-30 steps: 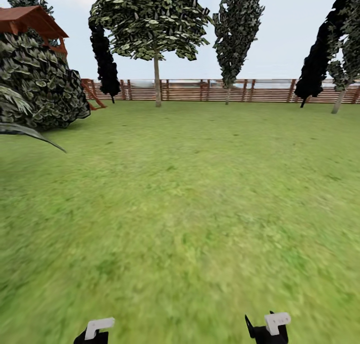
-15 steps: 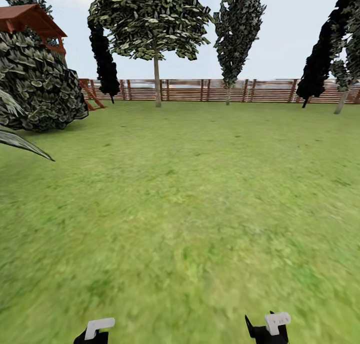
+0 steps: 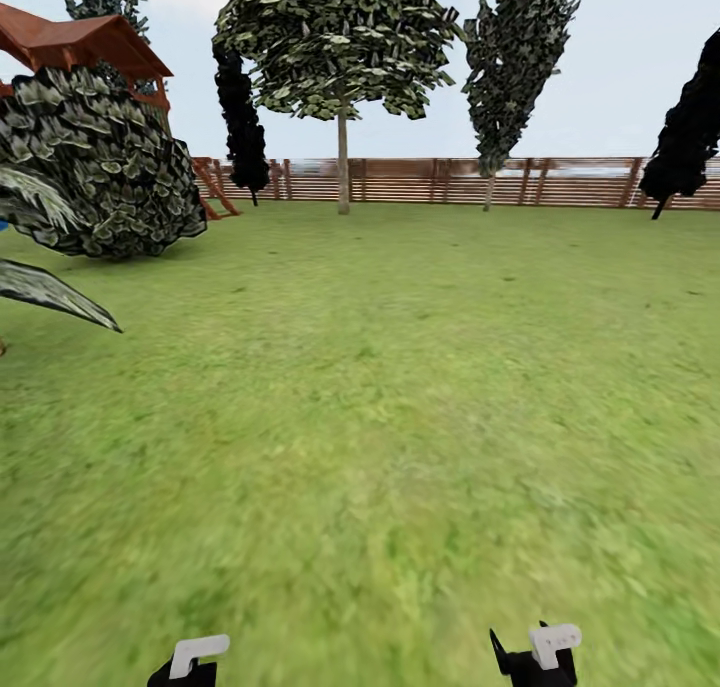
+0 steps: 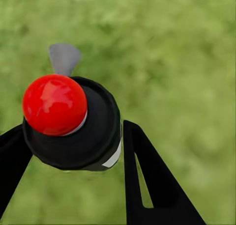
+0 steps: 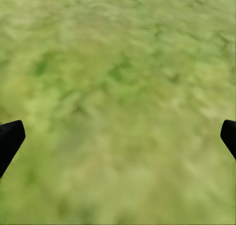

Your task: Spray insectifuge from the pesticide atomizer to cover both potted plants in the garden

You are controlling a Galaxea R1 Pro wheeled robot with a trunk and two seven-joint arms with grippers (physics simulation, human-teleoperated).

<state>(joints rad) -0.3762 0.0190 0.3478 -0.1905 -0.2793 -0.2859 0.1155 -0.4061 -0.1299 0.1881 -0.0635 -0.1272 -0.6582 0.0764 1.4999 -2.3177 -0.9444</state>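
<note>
Carrying the pesticide atomizer [image 4: 69, 122], clamped in the left gripper [image 4: 73, 151]; right gripper [image 5: 118, 136] spread wide, empty. Next, probably: finding the potted plants across the lawn [image 3: 400, 417].

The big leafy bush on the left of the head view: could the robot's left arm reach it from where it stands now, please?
Probably not. The bush stands far off across open lawn, while the left gripper sits close to the robot, shut on the pesticide atomizer. The robot would have to drive closer.
</note>
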